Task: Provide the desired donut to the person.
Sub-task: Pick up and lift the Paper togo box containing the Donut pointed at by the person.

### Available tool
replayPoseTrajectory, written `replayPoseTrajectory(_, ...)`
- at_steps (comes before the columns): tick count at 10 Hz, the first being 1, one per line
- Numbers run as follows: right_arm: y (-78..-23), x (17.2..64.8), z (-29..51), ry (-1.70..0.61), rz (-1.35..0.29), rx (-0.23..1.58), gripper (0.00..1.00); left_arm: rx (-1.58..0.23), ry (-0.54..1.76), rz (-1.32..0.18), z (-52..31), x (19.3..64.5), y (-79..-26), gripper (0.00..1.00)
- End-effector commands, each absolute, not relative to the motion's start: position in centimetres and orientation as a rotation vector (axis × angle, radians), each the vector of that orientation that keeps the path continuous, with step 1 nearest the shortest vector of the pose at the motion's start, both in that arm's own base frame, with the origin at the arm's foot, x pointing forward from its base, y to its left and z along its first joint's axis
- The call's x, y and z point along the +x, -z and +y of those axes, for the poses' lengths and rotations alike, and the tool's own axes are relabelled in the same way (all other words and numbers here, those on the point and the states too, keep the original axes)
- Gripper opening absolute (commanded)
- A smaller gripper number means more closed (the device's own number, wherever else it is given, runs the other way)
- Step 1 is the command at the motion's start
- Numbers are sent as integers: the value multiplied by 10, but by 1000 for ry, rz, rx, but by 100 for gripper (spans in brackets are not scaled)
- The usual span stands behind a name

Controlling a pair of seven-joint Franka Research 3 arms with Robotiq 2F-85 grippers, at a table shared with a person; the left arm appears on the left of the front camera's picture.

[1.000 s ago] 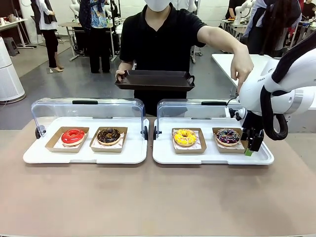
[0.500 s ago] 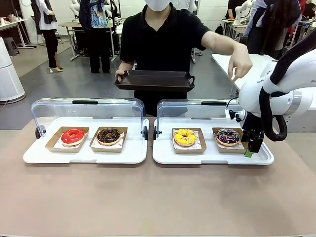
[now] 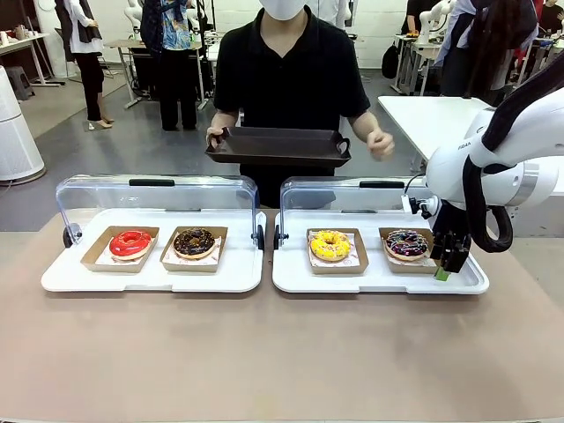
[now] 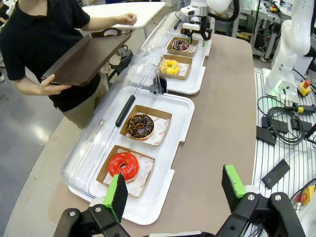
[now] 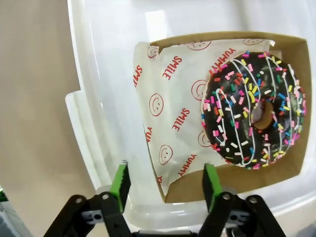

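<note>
Spanning the foreground: brown counter (image 3: 282,352) carrying two white trays side by side.
Left claw (image 4: 175,183): fingers spread wide, nothing between them, hanging high above the counter's near end.
Left tray (image 3: 150,278): clear lid (image 3: 159,192) swung open at the back; a red donut (image 3: 130,242) and a chocolate donut (image 3: 194,241), each in its own cardboard box.
Right tray (image 3: 379,282): lid open as well; a yellow donut (image 3: 330,244) in one box, a sprinkled donut (image 3: 406,243) in the box at the tray's outer end.
Sprinkled donut, close up: dark icing with coloured sprinkles, lying on printed paper (image 5: 173,113) inside its box.
Right claw (image 3: 447,262): down at the outer edge of the sprinkled donut's box, fingers spread and holding nothing; in the wrist view the box's edge lies between the green pads (image 5: 120,180); whether they touch it, I cannot tell.
Person (image 3: 295,79): standing at the far side of the counter behind the trays.
Serving tray (image 3: 278,145): dark, held level at the person's waist, one hand (image 3: 214,135) on its edge, the other hand (image 3: 381,144) loosely closed just beside its other end.
</note>
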State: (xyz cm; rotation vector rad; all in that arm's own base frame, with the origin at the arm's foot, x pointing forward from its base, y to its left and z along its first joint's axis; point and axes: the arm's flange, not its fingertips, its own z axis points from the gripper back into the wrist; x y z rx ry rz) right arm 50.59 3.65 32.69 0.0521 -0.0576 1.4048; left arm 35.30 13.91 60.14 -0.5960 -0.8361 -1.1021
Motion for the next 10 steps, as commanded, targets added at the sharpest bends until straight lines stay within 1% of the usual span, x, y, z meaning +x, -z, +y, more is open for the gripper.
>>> replayPoseTrajectory(1, -321, 512, 34, -1417, -48, 69, 0, -606, 1104, -839, 142, 352, -602, 100)
replayPoseTrajectory(2, -320, 512, 34, -1418, -45, 70, 0, -606, 1104, -839, 142, 352, -602, 100)
replayPoseTrajectory(3, -320, 511, 34, -1421, -44, 71, 16, -606, 1104, -839, 142, 352, -602, 100)
replayPoseTrajectory(4, -319, 511, 34, -1421, -44, 71, 5, -606, 1104, -839, 142, 352, -602, 100)
replayPoseTrajectory(5, -319, 511, 34, -1423, -44, 72, 0, -606, 1104, -839, 142, 352, -602, 100)
replayPoseTrajectory(10, -324, 505, 37, -1451, -50, 67, 0, -606, 1104, -839, 142, 352, -602, 100)
